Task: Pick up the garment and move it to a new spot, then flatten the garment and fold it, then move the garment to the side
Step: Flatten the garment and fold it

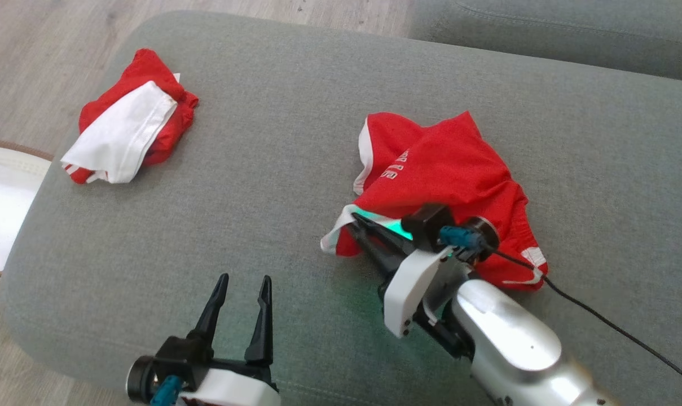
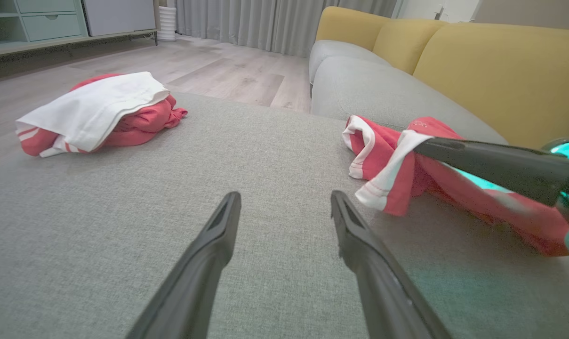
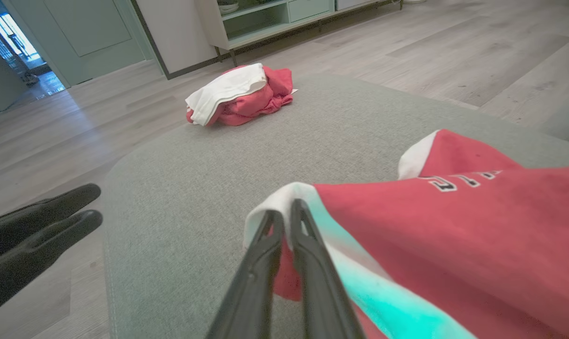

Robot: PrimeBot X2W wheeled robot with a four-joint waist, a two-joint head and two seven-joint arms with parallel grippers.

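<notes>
— Where do we stand with the garment (image 1: 448, 169)?
— It lies crumpled on the cushion (image 1: 262, 169), near its middle. Our right gripper (image 1: 353, 220) is pinched tight on the white hem, on the side toward the cushion's front.
— And our left gripper (image 1: 245, 277)?
— Fingers spread, holding nothing, over the cushion's front.
— Progress?
— Early, we judge: hem grasped, the rest down. Moving, flattening, folding and setting aside are all left. Another pile (image 1: 129, 121) sits at a cushion corner.
</notes>
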